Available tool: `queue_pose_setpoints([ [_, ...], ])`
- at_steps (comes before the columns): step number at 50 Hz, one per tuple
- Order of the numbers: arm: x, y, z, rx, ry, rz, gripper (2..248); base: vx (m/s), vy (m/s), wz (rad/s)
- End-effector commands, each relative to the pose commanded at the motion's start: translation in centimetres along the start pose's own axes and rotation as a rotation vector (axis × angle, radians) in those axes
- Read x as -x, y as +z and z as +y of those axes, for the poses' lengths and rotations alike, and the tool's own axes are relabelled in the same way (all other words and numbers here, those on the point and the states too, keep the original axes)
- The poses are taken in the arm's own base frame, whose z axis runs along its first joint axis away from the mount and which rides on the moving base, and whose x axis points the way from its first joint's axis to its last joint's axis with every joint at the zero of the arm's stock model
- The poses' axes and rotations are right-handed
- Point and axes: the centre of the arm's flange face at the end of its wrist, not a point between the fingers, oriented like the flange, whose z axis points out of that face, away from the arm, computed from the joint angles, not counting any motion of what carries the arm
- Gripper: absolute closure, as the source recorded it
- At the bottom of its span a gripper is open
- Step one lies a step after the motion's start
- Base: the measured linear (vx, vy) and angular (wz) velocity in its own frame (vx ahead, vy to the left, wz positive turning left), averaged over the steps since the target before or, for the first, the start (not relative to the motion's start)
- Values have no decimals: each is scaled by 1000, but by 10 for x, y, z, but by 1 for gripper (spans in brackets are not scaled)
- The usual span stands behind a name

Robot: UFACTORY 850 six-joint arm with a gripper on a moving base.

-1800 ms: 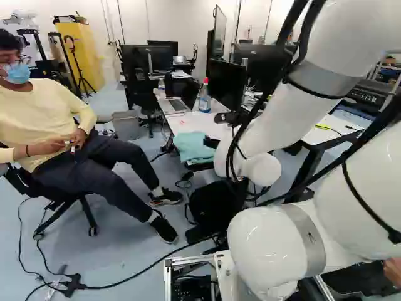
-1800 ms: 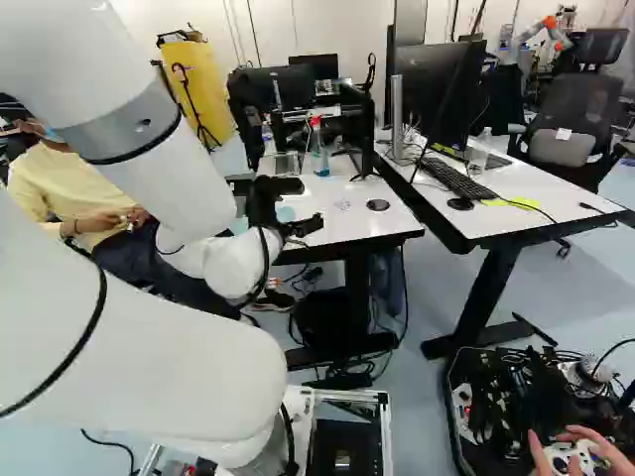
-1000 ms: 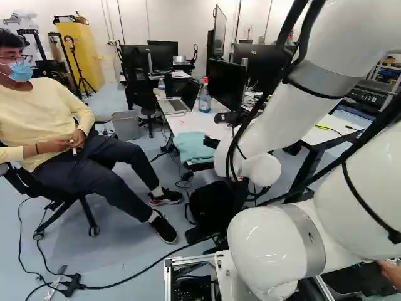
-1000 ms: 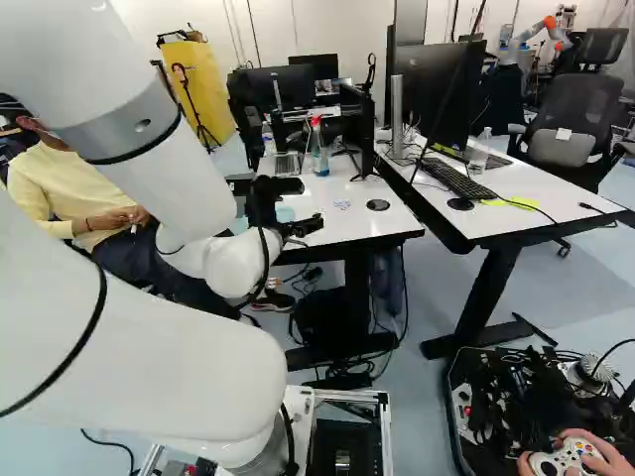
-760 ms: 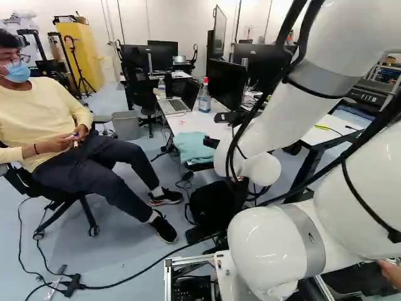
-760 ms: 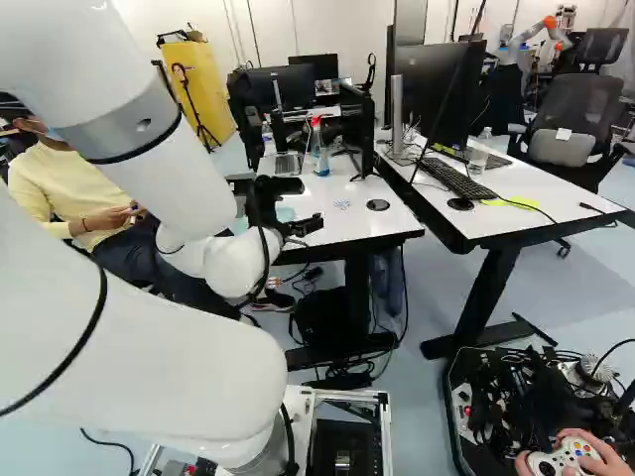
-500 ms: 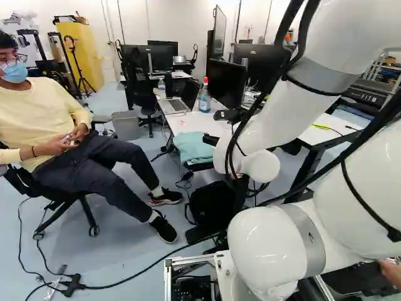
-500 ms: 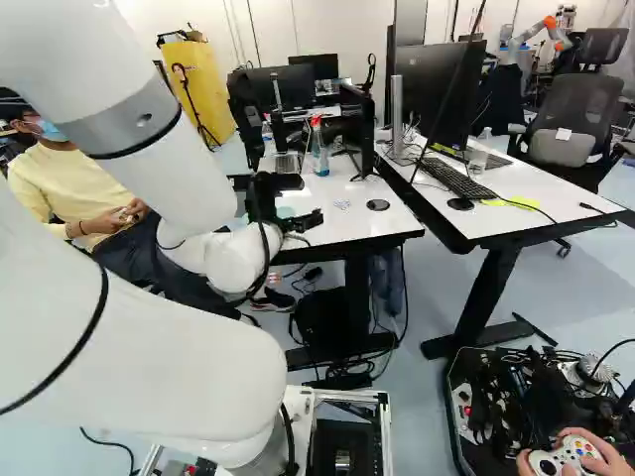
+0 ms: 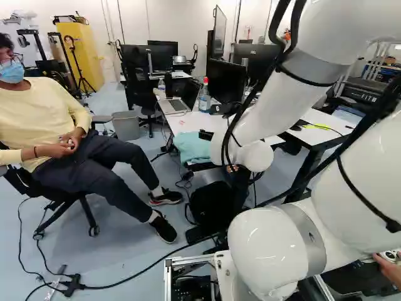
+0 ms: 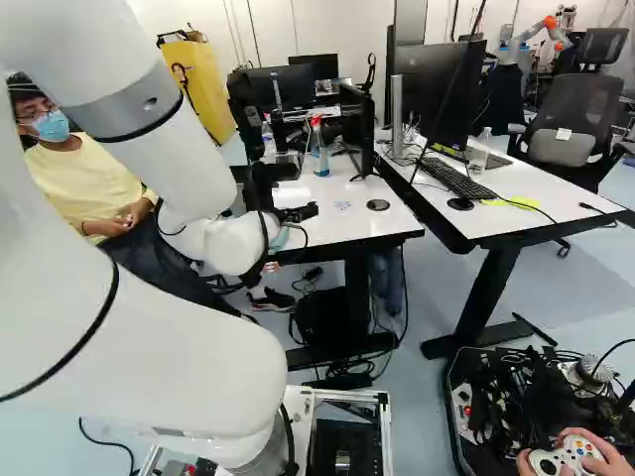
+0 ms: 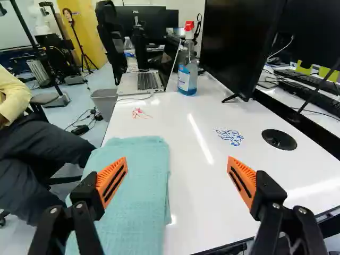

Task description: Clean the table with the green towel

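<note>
"Reading a clock around the left base view's centre, what is standing at twelve?"

"A clear plastic spray bottle (image 9: 205, 101) with a red top and blue liquid. An open silver laptop (image 9: 173, 106) is lying at eleven, and a rectangular grey bin (image 9: 126, 127) is standing near ten."

"What is sitting at six?"

"A soft, rounded black bag (image 9: 210, 202). Around the right base view's centre, a long black keyboard (image 10: 457, 179) is lying at two, and a black mesh-backed office chair (image 10: 587, 101) is standing farther out."

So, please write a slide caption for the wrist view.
Open black gripper with orange pads, facing a white table: pale green cloth towel, red scribble and blue scribble.
</note>
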Motion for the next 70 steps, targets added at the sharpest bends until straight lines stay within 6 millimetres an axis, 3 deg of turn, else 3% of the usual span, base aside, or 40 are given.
queue_pose_setpoints([
  [47, -11, 48, -49, -126, -55, -131, 3, 0, 0, 0],
  [70, -15, 58, -56, -139, -62, -142, 3, 0, 0, 0],
])
